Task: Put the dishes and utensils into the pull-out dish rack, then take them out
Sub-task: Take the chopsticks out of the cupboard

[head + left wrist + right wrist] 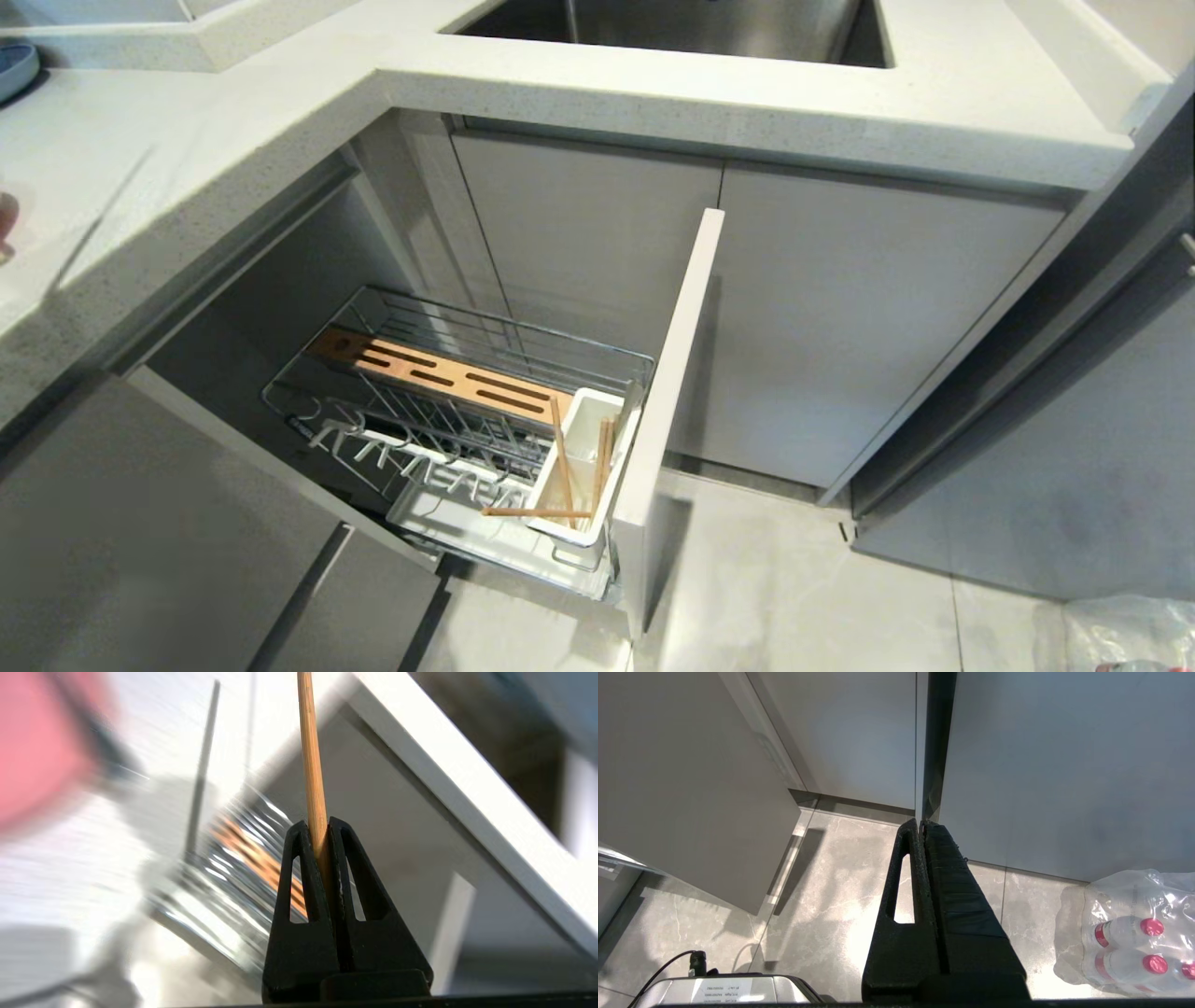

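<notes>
The pull-out dish rack (523, 333) stands drawn out of the corner cabinet, with its slotted wooden strip (439, 373) and pale front panel (677, 373). Wooden chopsticks (561, 448) stand in its white caddy (597, 399), and one lies across the caddy's lower edge. My left gripper (319, 823) is outside the head view; in its wrist view it is shut on a single wooden chopstick (310, 756) that sticks out past the fingertips, with the rack (243, 849) beyond it. A pink dish (37, 742) shows as a blur beside it. My right gripper (920, 822) hangs shut and empty over the floor.
A speckled white countertop (187, 168) wraps the corner above the rack, with a steel sink (672, 28) set into it. A blue-grey dish (14, 65) sits at its far left. A wrapped pack of bottles (1129, 933) lies on the tiled floor near my right arm.
</notes>
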Available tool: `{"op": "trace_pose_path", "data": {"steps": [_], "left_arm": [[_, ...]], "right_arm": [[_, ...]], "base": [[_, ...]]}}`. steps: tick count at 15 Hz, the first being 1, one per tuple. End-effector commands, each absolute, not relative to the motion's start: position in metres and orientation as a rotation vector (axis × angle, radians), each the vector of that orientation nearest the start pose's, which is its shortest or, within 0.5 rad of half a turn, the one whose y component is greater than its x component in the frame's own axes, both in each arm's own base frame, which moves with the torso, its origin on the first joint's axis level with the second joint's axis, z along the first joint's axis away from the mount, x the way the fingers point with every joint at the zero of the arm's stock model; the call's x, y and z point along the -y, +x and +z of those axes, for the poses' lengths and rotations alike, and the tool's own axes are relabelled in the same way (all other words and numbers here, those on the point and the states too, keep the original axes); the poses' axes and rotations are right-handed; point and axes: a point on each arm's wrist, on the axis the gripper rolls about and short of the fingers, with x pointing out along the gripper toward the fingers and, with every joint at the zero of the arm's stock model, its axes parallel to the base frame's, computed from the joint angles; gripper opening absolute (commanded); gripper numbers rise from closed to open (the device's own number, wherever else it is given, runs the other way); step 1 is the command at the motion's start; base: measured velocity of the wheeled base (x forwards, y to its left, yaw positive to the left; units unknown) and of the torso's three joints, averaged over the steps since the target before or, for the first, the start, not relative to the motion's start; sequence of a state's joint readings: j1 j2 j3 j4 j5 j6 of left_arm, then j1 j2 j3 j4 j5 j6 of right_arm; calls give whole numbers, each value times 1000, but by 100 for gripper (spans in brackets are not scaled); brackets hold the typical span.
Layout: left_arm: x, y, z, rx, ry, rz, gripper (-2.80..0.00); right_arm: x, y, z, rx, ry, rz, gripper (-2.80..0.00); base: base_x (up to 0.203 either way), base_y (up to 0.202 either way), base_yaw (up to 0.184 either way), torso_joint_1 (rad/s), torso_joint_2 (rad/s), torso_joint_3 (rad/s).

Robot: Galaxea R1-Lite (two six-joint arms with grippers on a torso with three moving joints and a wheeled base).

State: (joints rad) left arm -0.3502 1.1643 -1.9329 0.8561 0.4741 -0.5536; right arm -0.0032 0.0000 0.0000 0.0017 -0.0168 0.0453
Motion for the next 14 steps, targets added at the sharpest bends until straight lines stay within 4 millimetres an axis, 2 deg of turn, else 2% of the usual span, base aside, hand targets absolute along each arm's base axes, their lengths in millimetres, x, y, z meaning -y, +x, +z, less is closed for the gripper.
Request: {"op": "trace_pose_path", "data": {"steps": [1, 4, 6, 11, 14], "left_arm": [[2, 60, 442, -15, -488, 295, -280], [-16, 80, 444, 46, -414, 584, -280], [-28, 107, 441, 31, -380, 695, -280], [-46, 166, 423, -84, -340, 767, -280], [-49, 178, 418, -114, -335, 772, -280]], "right_arm": [[0, -23, 75, -3, 46, -20, -280], [0, -23, 75, -3, 45, -20, -280], [0, -23, 75, -3, 45, -20, -280], [0, -23, 75, -3, 45, -20, -280], [0, -23, 75, -3, 46, -20, -280]], "base": [[0, 0, 0, 0, 0, 0], [0, 0, 0, 0, 0, 0], [0, 0, 0, 0, 0, 0], [0, 0, 0, 0, 0, 0], [0, 0, 0, 0, 0, 0]]}}
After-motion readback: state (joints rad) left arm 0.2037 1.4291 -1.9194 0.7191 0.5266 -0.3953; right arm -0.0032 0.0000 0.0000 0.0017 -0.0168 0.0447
